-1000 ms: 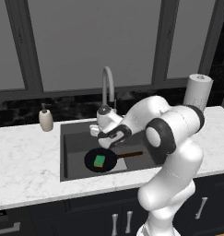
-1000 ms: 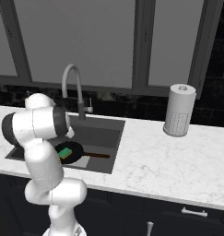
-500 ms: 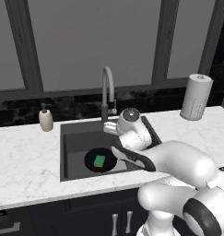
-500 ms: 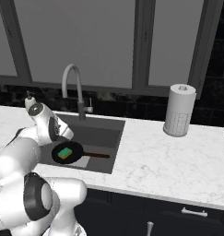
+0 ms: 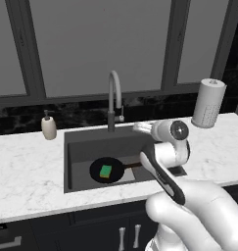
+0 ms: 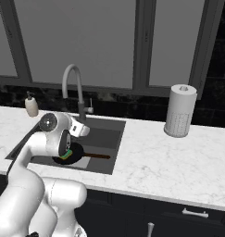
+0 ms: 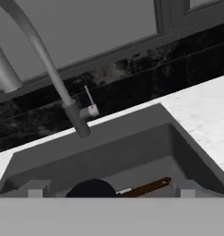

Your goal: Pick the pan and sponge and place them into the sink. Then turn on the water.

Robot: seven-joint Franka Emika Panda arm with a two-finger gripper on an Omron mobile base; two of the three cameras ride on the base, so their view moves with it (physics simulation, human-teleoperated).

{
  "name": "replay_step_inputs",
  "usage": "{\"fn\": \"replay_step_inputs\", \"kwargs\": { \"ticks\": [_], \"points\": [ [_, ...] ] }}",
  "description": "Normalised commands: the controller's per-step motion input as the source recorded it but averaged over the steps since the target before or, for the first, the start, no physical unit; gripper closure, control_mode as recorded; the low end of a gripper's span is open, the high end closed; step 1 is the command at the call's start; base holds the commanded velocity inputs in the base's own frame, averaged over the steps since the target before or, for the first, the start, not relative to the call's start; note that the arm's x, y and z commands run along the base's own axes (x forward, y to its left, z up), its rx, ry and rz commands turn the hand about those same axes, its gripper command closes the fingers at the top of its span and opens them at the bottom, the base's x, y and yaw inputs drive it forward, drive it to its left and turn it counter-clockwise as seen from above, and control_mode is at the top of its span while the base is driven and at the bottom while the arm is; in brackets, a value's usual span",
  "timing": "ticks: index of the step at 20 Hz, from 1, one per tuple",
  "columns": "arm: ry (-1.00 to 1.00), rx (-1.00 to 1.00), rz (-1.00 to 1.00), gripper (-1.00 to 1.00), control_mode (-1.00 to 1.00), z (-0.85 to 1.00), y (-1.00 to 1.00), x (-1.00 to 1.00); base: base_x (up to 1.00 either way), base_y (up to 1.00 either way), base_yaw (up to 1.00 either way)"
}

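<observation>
Gripper (image 7: 109,191), seemingly open, hovers above sink (image 7: 187,138) near faucet (image 7: 49,69).

We see our white arm rising from the lower right of the left base view, folding at a dark joint near centre, wrist reaching left toward mid-frame. In the right base view it climbs from the lower left. Our gripper (image 7: 111,191) has its jaws spread wide, nothing between them.

1. Left base view looks forward and down from behind the arm's left at the sink (image 5: 81,147).
2. Right base view faces the same sink (image 6: 111,139) from the right.
3. Hand view sits close, facing the faucet (image 7: 49,69).
</observation>
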Motion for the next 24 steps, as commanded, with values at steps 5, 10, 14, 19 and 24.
{"fn": "replay_step_inputs", "kwargs": {
  "ticks": [5,10,14,19,24],
  "points": [
    [-0.43,-0.27,0.04,-1.0,-1.0,0.17,-0.09,0.02,0.0,0.0,0.0],
    [-0.42,-0.28,0.09,-1.0,-1.0,0.0,-0.02,0.16,0.0,0.0,0.0],
    [0.06,-0.06,0.02,-1.0,-1.0,-0.01,-0.22,0.35,0.0,0.0,0.0],
    [0.04,0.0,0.0,-1.0,-1.0,-0.06,-0.06,0.11,0.0,0.0,0.0],
    [0.14,0.0,0.07,-1.0,-1.0,-0.03,0.0,0.82,0.0,0.0,0.0]
  ]
}}
